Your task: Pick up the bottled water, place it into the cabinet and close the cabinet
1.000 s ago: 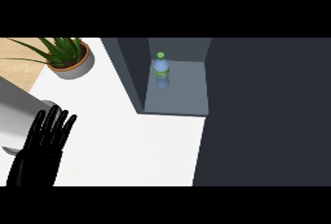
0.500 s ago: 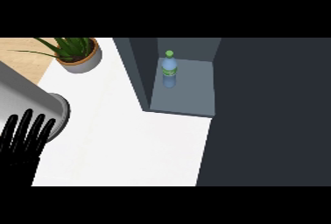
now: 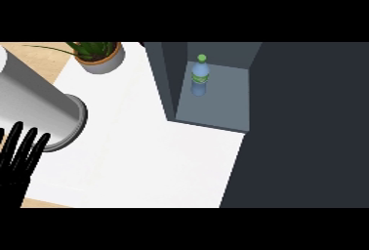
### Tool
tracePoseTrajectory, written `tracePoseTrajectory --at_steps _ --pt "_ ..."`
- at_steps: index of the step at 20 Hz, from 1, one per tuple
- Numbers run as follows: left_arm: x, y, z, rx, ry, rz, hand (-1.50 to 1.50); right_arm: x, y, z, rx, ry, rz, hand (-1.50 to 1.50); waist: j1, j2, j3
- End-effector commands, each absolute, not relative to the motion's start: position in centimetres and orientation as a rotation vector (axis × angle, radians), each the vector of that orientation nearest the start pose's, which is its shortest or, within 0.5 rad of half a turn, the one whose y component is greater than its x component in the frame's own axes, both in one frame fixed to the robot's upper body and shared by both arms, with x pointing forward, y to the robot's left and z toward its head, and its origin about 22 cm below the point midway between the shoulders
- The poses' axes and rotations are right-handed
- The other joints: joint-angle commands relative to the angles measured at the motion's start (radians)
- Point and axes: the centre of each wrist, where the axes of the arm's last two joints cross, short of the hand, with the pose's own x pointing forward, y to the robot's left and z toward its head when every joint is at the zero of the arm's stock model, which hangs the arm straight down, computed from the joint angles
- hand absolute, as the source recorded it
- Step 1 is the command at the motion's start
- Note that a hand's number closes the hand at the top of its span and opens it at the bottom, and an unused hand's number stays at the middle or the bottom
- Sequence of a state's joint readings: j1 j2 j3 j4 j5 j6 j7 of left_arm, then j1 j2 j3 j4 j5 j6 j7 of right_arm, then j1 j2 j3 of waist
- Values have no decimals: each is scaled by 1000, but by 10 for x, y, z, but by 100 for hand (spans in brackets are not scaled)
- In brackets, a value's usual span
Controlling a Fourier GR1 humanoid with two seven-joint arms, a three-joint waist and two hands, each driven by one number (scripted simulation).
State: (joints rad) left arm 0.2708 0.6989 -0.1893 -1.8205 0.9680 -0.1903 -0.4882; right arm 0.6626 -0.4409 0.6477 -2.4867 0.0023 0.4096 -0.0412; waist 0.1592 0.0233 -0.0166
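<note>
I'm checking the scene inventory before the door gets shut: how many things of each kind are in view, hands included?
Dark grey open cabinet: 1
Clear plastic water bottle with a green cap: 1
Green potted plant in a grey pot: 1
Black left hand, open: 1
Large light grey cylinder: 1
Total: 5

A single view looks from the robot's head steeply down onto the white bench (image 3: pixel 144 161). It sits fairly near. The bench fills the middle, a plant (image 3: pixel 97 52) is cut by the upper edge, and the left robot hand (image 3: pixel 18 158) shows at the lower left edge. Toward the upper right the view looks down into the open cabinet (image 3: pixel 216 105). A dark panel (image 3: pixel 310 122) fills the right side.
</note>
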Motion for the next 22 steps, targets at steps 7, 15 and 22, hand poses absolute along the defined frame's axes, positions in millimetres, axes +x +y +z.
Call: tracePoseTrajectory --at_steps 7,15,22 --pt "176 338 61 -590 -1845 70 -150 69 -174 137 853 -1614 967 150 77 14 -8" --pt "180 344 64 -586 -1845 52 -150 81 -174 143 828 -1634 1097 150 79 10 -12" --pt "182 349 66 -574 -1847 60 -150 88 -175 145 796 -1612 1178 150 80 9 -16"
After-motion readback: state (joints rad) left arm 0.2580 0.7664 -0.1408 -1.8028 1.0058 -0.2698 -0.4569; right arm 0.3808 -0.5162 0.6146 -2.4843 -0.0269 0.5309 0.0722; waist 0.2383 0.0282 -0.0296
